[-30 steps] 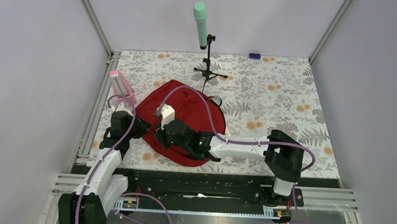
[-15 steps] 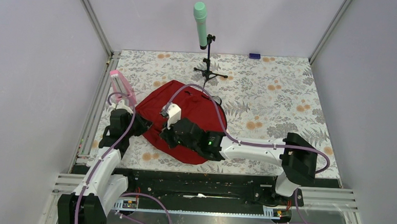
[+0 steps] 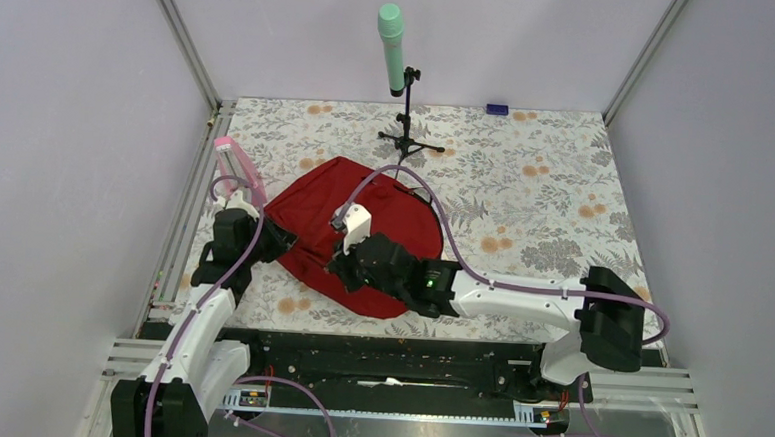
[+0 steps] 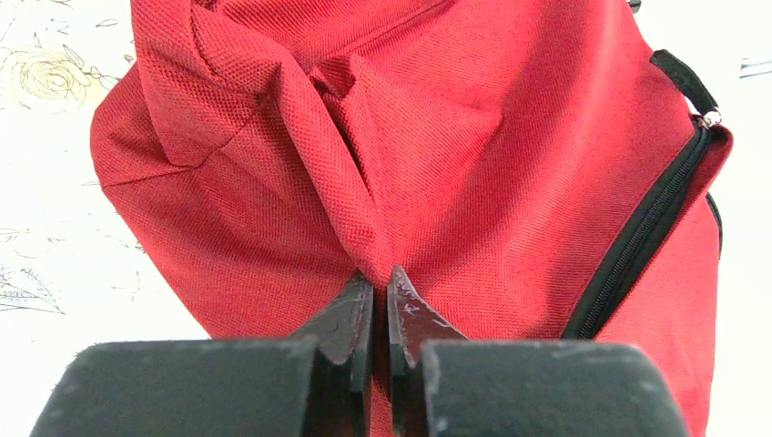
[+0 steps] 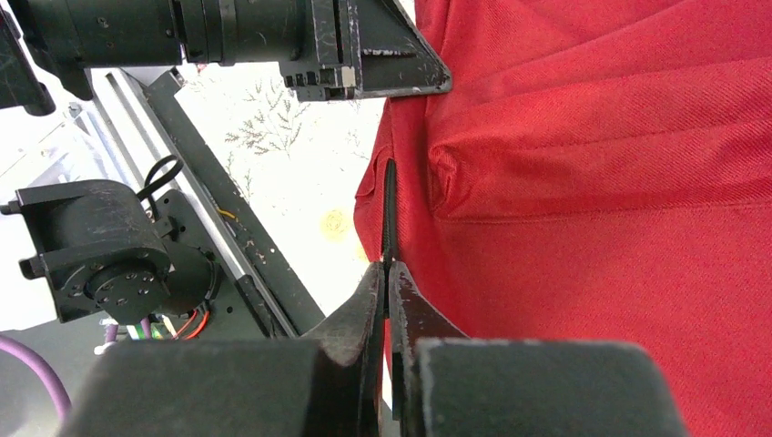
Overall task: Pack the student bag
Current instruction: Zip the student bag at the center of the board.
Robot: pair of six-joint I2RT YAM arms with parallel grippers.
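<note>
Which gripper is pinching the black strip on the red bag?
The right gripper: a black strip on the student bag edge runs into its shut jaws. The left gripper pinches only a plain red fold.

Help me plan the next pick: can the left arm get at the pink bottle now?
Probably not yet. The pink bottle is close by, nothing between, but the left fingers are shut on a fold of the red backpack.

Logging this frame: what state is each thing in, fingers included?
student bag: lying crumpled on the table.
left gripper: fingers shut on a fold of the student bag.
right gripper: fingers shut on the student bag's black-trimmed edge.
microphone: standing upright.
pink container: leaning, table's left edge.
</note>
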